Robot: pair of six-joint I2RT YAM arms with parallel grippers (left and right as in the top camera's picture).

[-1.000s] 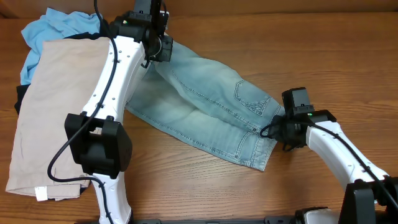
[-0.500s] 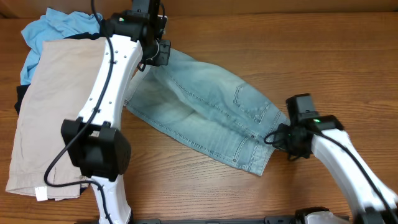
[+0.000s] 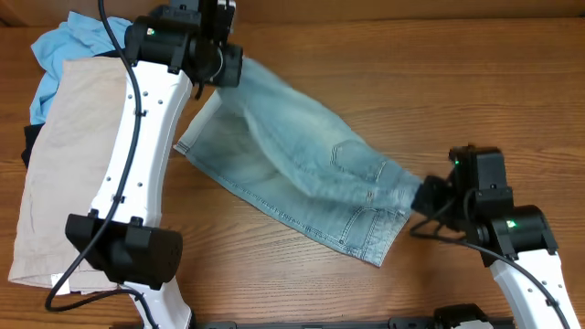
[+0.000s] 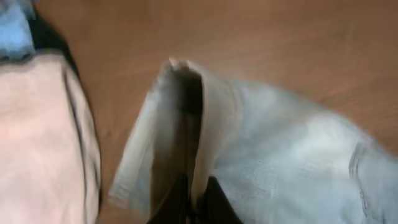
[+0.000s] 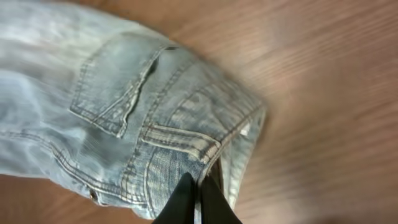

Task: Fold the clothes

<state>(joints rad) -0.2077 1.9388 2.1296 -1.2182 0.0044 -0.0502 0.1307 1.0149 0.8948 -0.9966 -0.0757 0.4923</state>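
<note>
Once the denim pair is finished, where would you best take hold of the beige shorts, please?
Probably at the near edge of the beige shorts, by the white tag, coming from the robot's side. That end lies flat, while the far end overlaps the sky-blue top.

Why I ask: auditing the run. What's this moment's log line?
left gripper: shut on denim shorts, far end | right gripper: shut on waistband | fold: none yet
</note>
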